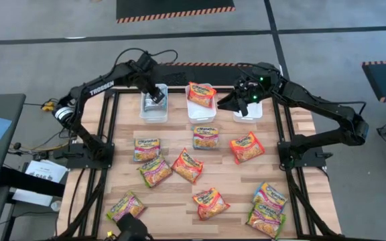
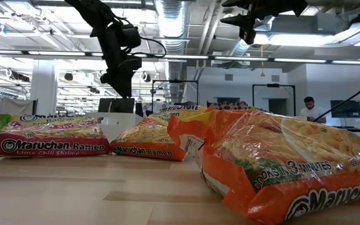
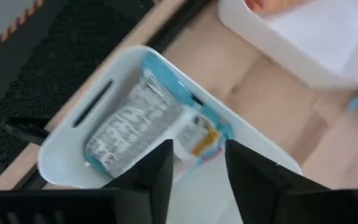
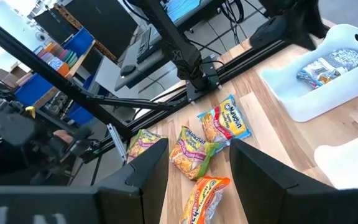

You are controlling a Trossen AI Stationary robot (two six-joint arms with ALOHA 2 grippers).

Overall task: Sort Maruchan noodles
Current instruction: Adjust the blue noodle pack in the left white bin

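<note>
Hovering over the left white bin (image 1: 153, 107), the left gripper (image 3: 196, 163) has its fingers spread apart and holds nothing; a blue-trimmed noodle packet (image 3: 151, 124) lies face down inside that bin, just beyond the fingertips. The right gripper (image 4: 197, 165) sits above the right bin (image 1: 248, 112) at the far edge of the bench (image 1: 173, 197), fingers likewise apart and empty.

The main risk from here is mis-sorting. Several loose packets lie close together on the bench, such as the orange one (image 1: 187, 165) and the green-pink one (image 1: 154, 170) that appear to touch or overlap, so a descent on one could drag or pinch its neighbour along with it. The glossy wrappers look slippery and puffy; a shallow pinch on a flat packet may slide off or only crease the film. The orange packet (image 1: 201, 94) in the middle bin (image 1: 202, 112) rests tilted over the rim rather than flat inside, so a passing arm could knock it out. Both arms are working near the bins, so crossing to the middle one at the same time could bring them into contact.
</note>
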